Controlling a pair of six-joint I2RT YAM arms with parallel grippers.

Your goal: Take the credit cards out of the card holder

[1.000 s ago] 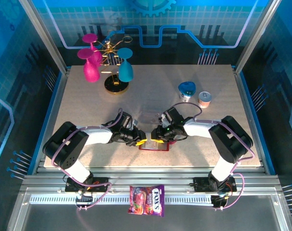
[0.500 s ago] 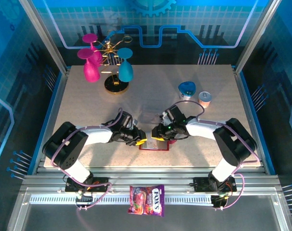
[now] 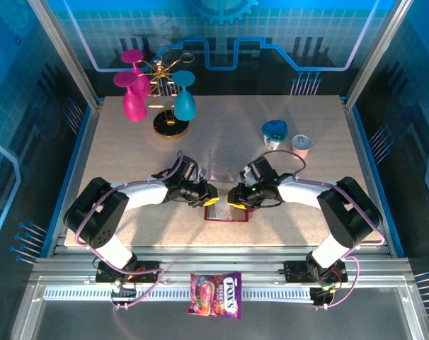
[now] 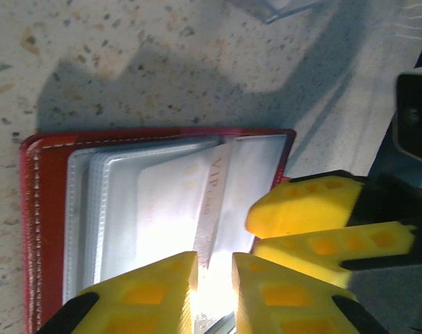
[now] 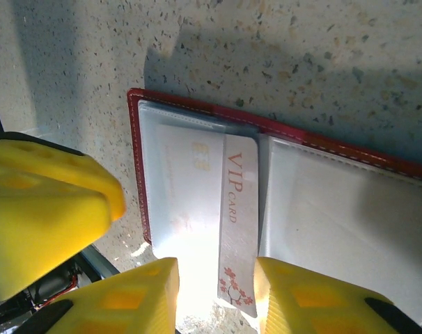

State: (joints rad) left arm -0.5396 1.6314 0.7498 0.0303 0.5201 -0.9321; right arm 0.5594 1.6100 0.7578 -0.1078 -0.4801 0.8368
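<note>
I'm seeing the card holder (image 3: 227, 217) lying open & flat on the tabletop (image 3: 129, 156), near the front edge, approx centre. It's showing a red leather-like cover w/ pale stitching round the border, and stacked clear-greyish plastic sleeves inside. One credit card (image 5: 239, 209) is sitting by the fold: pale whitish-pink, w/ "VIP card" running lengthwise and a small floral mark at one end. Its plain half is looking hazy, as if lying under a sleeve; the VIP strip is showing crisp.
</note>
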